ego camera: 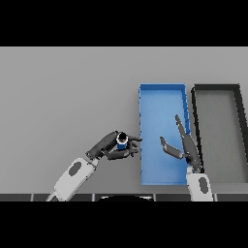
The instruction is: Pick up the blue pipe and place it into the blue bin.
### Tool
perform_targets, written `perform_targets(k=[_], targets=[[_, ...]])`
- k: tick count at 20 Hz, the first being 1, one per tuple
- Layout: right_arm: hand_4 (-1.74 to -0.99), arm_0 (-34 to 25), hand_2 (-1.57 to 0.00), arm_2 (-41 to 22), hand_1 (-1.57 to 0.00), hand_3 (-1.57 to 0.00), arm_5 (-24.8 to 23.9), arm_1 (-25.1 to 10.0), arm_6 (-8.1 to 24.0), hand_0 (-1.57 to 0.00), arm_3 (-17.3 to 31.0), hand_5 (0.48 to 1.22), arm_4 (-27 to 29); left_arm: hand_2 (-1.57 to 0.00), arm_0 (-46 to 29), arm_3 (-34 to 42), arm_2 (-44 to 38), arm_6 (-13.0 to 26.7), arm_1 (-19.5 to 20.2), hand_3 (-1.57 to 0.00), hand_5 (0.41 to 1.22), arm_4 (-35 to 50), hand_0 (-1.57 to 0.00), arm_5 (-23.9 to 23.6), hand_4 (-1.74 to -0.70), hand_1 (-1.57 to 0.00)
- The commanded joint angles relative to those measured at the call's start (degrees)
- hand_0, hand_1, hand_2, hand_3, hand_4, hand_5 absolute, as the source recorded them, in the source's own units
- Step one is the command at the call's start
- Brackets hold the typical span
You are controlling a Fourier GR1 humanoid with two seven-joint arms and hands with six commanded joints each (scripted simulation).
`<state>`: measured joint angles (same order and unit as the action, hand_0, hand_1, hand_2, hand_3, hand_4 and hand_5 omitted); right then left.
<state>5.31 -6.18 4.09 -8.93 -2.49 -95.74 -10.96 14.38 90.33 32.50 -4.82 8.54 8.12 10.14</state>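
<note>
A short blue pipe [122,141] with a dark open end is held in my left hand [112,148], whose fingers and thumb curl round it. The pipe hangs just left of the blue bin [162,89], close to its left wall and outside it. My right hand [186,145] hovers over the right half of the blue bin with straight fingers and the thumb spread, holding nothing.
A dark grey bin [217,88] of the same shape stands right beside the blue bin on its right. Grey tabletop stretches to the left and back.
</note>
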Motion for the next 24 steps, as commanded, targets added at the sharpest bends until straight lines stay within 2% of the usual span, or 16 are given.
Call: perform_targets(k=[1, 2, 3, 7, 11, 13, 15, 16, 18, 20, 22, 24], targets=[[-1.274, -0.23, 0.00, 0.32, 0.00, 0.00, 0.07, -0.05, -0.59, 0.00, 0.20, 0.686, 0.41, -1.56, -0.14, 1.32, 0.31, 0.94, 0.06, -1.45, 1.217, 0.04, -1.56, -0.27, -1.72, -1.56], [-1.271, -0.16, 0.00, 0.57, 0.00, 0.00, 0.15, -0.33, -0.81, 0.00, 0.47, 0.687, 0.49, -1.56, 1.37, 0.44, 0.00, 2.49, -0.61, -1.44, 1.218, 0.05, -1.56, -0.53, -1.73, -1.56], [-1.273, 0.38, 0.00, 0.51, 0.00, 0.00, 0.30, -0.25, -2.02, 0.00, 0.64, 0.688, 0.61, -1.57, 1.09, 0.78, 0.01, 2.32, -0.14, -1.44, 1.219, 0.14, -1.56, -0.15, -1.73, -1.56], [-1.269, -1.01, 0.00, 0.85, 0.00, 0.00, 1.89, -0.66, -1.59, 0.00, 1.83, 0.688, 2.07, -1.57, 1.29, 1.22, 0.14, 5.07, 0.13, -1.44, 1.219, -0.09, -1.57, -0.33, -1.73, -1.57], [-1.243, -2.70, 0.00, 1.04, 0.00, 0.00, 3.59, -1.28, -0.50, 0.00, 2.84, 0.687, 3.31, -1.57, 0.30, 1.38, 0.94, 4.61, -0.17, -1.44, 1.220, -0.84, -1.57, -0.32, -1.73, -1.57], [-1.213, -3.39, 0.00, 1.59, 0.00, 0.00, 4.26, -1.89, -1.72, 0.00, 2.81, 0.684, 4.21, -1.57, 0.49, 1.55, -0.01, 3.86, 0.54, -1.44, 1.220, -0.01, -1.57, 0.19, -1.73, -1.57], [-1.225, -4.05, 0.00, 2.15, 0.00, 0.00, 8.82, -1.76, -2.86, 0.00, 1.42, 0.647, 10.39, -1.57, 0.44, 1.42, 0.42, 4.31, 0.13, -1.44, 1.221, -0.21, -1.57, 0.18, -1.73, -1.57], [-1.231, -5.14, 0.00, 3.03, 0.00, 0.00, 11.90, -2.69, -2.28, 0.00, 0.74, 0.620, 14.70, -1.57, 1.10, 0.73, 0.12, 4.34, 0.11, -1.44, 1.221, -0.38, -1.57, 0.31, -1.73, -1.57], [-1.254, -6.63, 0.00, 3.41, 0.00, 0.00, 16.36, -4.50, 1.80, 0.00, -2.48, 0.554, 21.97, -1.57, 1.18, 1.07, 0.49, 4.36, -0.48, -1.44, 1.221, -0.19, -1.57, 0.41, -1.73, -1.57], [-1.292, -7.43, 0.00, 2.69, 0.00, 0.00, 20.26, -6.58, 5.65, 0.00, -6.58, 0.525, 28.85, -1.57, 1.25, 1.28, 0.72, 4.20, -0.42, -1.44, 1.221, -0.63, -1.57, 0.45, -1.73, -1.57], [-1.326, -10.54, 0.00, 1.41, 0.00, 0.00, 23.34, -9.20, 10.99, 0.00, -9.32, 0.507, 34.87, -1.57, 1.33, 0.98, 0.54, 4.10, -0.03, -1.44, 1.221, -1.20, -1.57, 0.25, -1.73, -1.57], [-1.335, -13.75, 0.00, -0.45, 0.00, 0.00, 26.36, -11.21, 12.92, 0.00, -11.42, 0.507, 37.28, -1.57, 1.53, 0.99, 0.29, 4.28, 0.08, -1.44, 1.221, -0.97, -1.57, 0.45, -1.73, -1.57]])
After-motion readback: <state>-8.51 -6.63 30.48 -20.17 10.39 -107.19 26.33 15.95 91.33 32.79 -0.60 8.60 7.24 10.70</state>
